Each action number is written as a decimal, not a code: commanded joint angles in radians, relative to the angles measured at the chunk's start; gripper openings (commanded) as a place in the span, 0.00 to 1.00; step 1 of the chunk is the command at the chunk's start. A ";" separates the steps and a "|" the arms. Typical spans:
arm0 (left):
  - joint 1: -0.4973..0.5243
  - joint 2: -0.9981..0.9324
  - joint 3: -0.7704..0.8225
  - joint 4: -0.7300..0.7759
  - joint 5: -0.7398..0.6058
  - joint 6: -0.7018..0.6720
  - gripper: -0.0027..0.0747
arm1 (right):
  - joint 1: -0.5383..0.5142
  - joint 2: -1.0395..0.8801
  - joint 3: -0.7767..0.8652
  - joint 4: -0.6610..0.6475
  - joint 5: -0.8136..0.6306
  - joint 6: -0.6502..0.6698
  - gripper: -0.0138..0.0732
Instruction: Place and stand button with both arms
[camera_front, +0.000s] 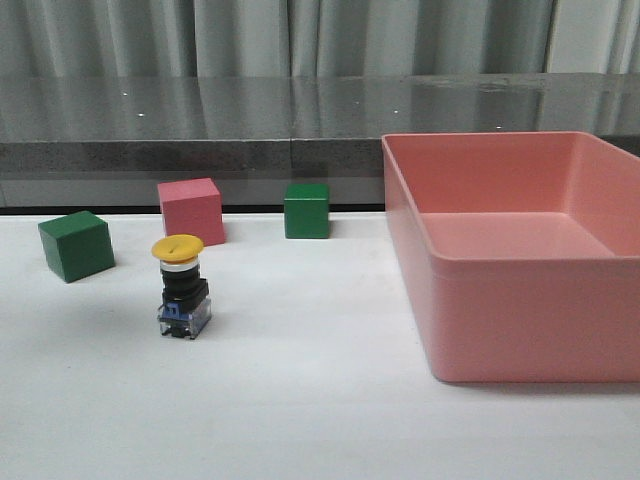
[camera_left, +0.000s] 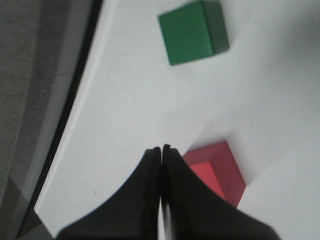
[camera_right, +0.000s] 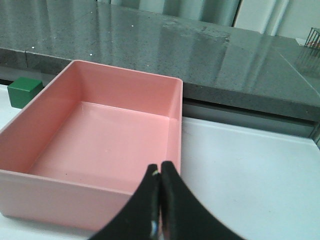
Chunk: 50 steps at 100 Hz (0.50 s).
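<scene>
No brand, label or readable writing showed on anything in view. The button (camera_front: 181, 288) stood upright on the white table (camera_front: 300, 400), left of centre in the front view, its yellow-orange mushroom cap on top, then a silver collar, a black body and a clear-blue base block resting on the surface. It stood free, with neither arm visible in the front view.

Behind it sat a pink cube (camera_front: 191, 211), matte and sharp-edged; a green cube (camera_front: 76, 245) lay further left, and a second green cube (camera_front: 306, 210) stood to the right near the table's back edge. A large pink tray (camera_front: 500, 330), smooth plastic with rounded corners and tall walls, filled the right side, well apart from the button. A grey speckled counter (camera_front: 200, 110) and pleated grey curtains (camera_front: 300, 35) lay beyond.

The left gripper (camera_left: 161, 150) had its black fingers pressed together, holding nothing, above the table just beside the pink cube. The right gripper (camera_right: 160, 170) was likewise closed and empty, over the tray's near wall
</scene>
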 joint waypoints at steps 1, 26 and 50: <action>0.041 -0.150 -0.007 -0.121 -0.154 -0.028 0.01 | 0.001 0.011 -0.023 0.002 -0.078 -0.003 0.09; 0.076 -0.476 0.240 -0.313 -0.414 -0.028 0.01 | 0.001 0.011 -0.023 0.002 -0.078 -0.003 0.09; 0.076 -0.815 0.545 -0.430 -0.552 -0.028 0.01 | 0.001 0.011 -0.023 0.002 -0.078 -0.003 0.09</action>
